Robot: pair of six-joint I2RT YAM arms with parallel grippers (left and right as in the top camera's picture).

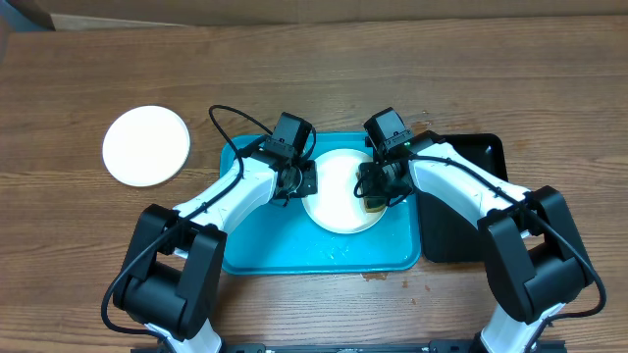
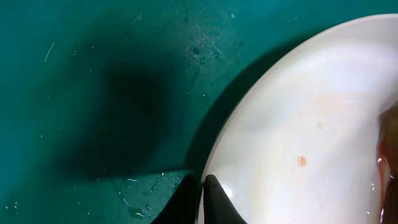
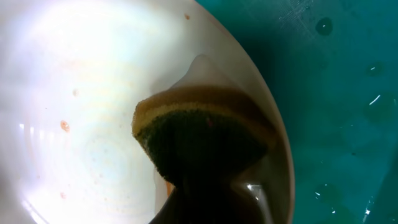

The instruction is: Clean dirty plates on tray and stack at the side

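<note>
One white plate (image 1: 339, 191) lies in the turquoise tray (image 1: 265, 245). My left gripper (image 1: 297, 181) is shut on the plate's left rim; in the left wrist view its fingertips (image 2: 203, 193) pinch the rim of the plate (image 2: 311, 118) over the tray floor (image 2: 93, 93). My right gripper (image 1: 377, 196) is shut on a yellow-green sponge (image 3: 199, 134) and presses it on the right side of the plate (image 3: 81, 93), which has small reddish specks. A second white plate (image 1: 146, 145) lies on the table at the left. The plate with a yellow-green rim is not in view.
A black tray (image 1: 471, 211) sits against the right side of the turquoise tray. Water droplets lie on the tray floor (image 3: 336, 93). The wooden table (image 1: 392, 69) extends behind and to the left.
</note>
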